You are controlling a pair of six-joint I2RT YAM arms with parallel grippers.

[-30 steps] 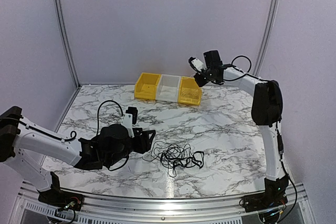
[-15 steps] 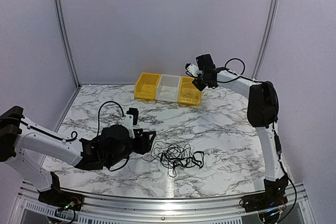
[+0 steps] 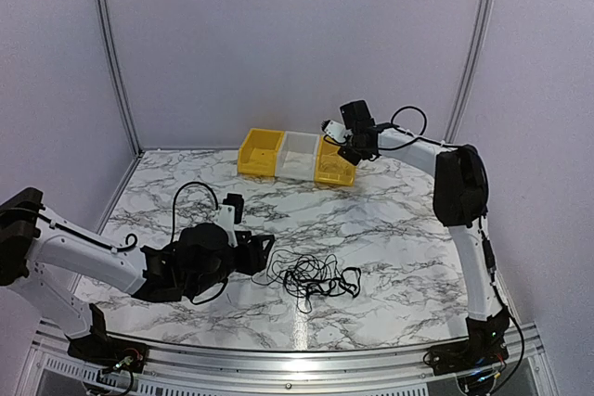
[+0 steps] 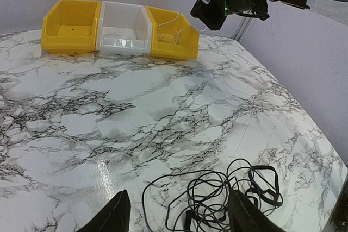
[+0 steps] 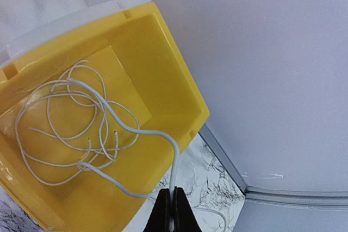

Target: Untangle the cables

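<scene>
Our right gripper (image 5: 173,210) pinches a white cord (image 5: 175,169) over the yellow bin (image 5: 168,74). Left gripper (image 4: 179,214) gapes just beside the cables (image 4: 209,199).

A left-hand yellow bin (image 3: 261,152), white bin (image 3: 299,155) and right-hand yellow bin (image 3: 335,164) are sitting side by side at upper centre on the marble table (image 3: 399,229).

Robot lab cell: plain partition walls (image 3: 297,44), marble-patterned table (image 3: 399,229).
</scene>
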